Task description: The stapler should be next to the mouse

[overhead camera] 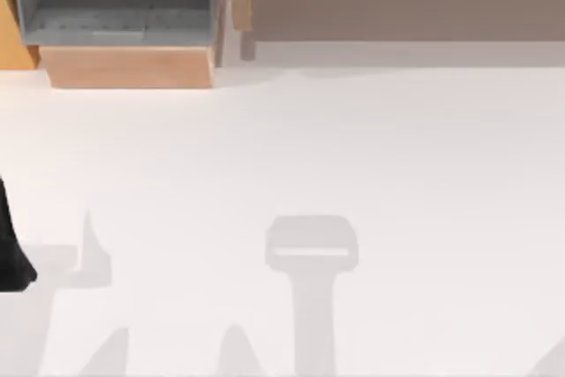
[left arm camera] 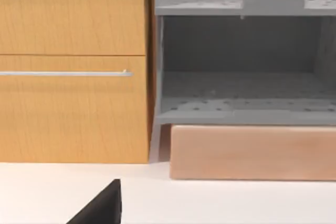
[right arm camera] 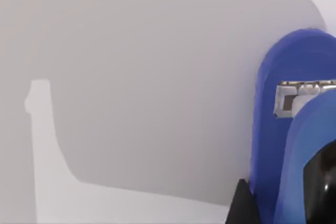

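Jaws of the right gripper (right arm camera: 283, 200) clenched on the stapler (right arm camera: 278, 103), to judge by the black parts flanking the blue body on either side in the right wrist view. Held the stapler close under that wrist camera, metal insert facing outward. Held it probably clear of the white tabletop (overhead camera: 353, 147), since a broad grey shadow (right arm camera: 157, 77) fell on the surface behind it; a raised carry would spare the load from dragging. Parked the left gripper (left arm camera: 102, 205) at the tabletop's left edge, facing a wooden cabinet (left arm camera: 73, 108) and a grey shelf unit (left arm camera: 236, 103), presumably to leave the working area free; could not tell whether released or clenched. Placing beside the mouse judged not yet done; called next for a low, steady descent before release.
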`<move>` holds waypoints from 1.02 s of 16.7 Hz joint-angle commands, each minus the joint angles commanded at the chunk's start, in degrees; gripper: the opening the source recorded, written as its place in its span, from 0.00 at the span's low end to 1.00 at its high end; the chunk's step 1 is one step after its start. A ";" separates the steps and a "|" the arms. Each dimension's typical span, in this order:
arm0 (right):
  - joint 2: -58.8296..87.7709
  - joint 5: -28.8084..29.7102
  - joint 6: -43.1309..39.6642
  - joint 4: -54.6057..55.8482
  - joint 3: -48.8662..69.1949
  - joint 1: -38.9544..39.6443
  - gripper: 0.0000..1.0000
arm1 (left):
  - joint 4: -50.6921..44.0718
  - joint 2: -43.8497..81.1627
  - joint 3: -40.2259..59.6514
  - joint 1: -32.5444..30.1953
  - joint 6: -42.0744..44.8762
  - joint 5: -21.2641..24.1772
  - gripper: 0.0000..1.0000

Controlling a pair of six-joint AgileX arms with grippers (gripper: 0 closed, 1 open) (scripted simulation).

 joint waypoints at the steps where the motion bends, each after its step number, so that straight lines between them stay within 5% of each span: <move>1: 0.00 0.00 0.00 0.00 0.00 0.00 0.00 | 0.00 0.00 0.00 0.00 0.00 0.00 1.00; 17: -3.61 0.12 -0.07 -7.22 3.51 -0.03 0.00 | 0.00 0.00 0.00 0.00 0.00 0.00 1.00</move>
